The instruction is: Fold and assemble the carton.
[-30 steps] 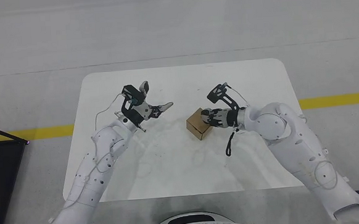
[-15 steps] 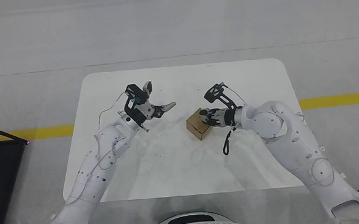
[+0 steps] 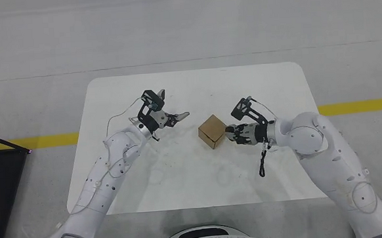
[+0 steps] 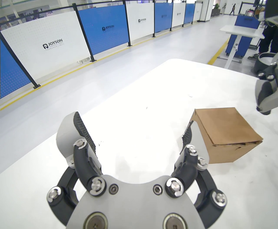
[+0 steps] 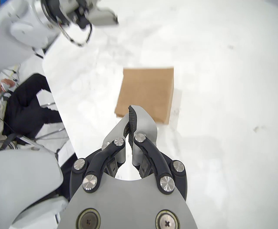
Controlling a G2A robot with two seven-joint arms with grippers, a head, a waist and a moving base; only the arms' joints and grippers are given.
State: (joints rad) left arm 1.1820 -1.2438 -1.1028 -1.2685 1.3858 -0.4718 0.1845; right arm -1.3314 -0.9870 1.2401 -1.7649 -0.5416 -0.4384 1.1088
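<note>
Carton (image 3: 212, 131), one item. Small brown cardboard box, roughly cube-shaped, with plain faces. State: folded up and closed, top flat, with a slightly ragged seam along one upper edge. Pose: resting on its base, turned askew to the table's edges. Location: near the middle of the white table (image 3: 181, 179).

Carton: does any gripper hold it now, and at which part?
Nothing is held. The carton stands free; the left gripper is open beside it, the right gripper shut and empty.
</note>
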